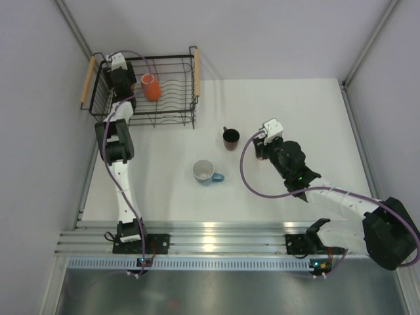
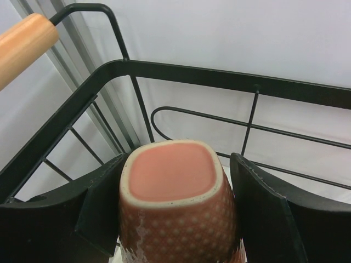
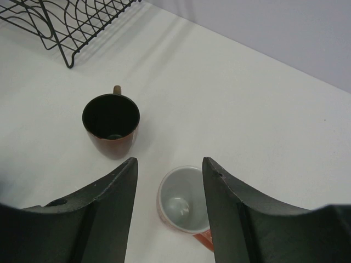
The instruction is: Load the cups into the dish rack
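Observation:
The black wire dish rack (image 1: 195,72) stands at the table's far left. An orange cup (image 1: 151,88) rests upside down inside it. My left gripper (image 1: 123,84) is over the rack's left end, near the corner rim (image 2: 219,74). In the left wrist view it (image 2: 178,159) is shut on a dotted salmon-pink cup (image 2: 173,181), base up. A dark cup (image 1: 230,138) and a light blue cup (image 1: 206,172) stand upright mid-table. My right gripper (image 1: 258,149) is just right of the dark cup (image 3: 111,123). It (image 3: 170,161) hangs open above another salmon cup (image 3: 184,200), upright and pale inside.
A wooden handle (image 2: 24,41) tops the rack's left side, with a grey frame post behind it. White enclosure walls close off the back and both sides. A metal rail (image 1: 216,236) runs along the near edge. The right arm's purple cable (image 1: 244,172) loops over the table.

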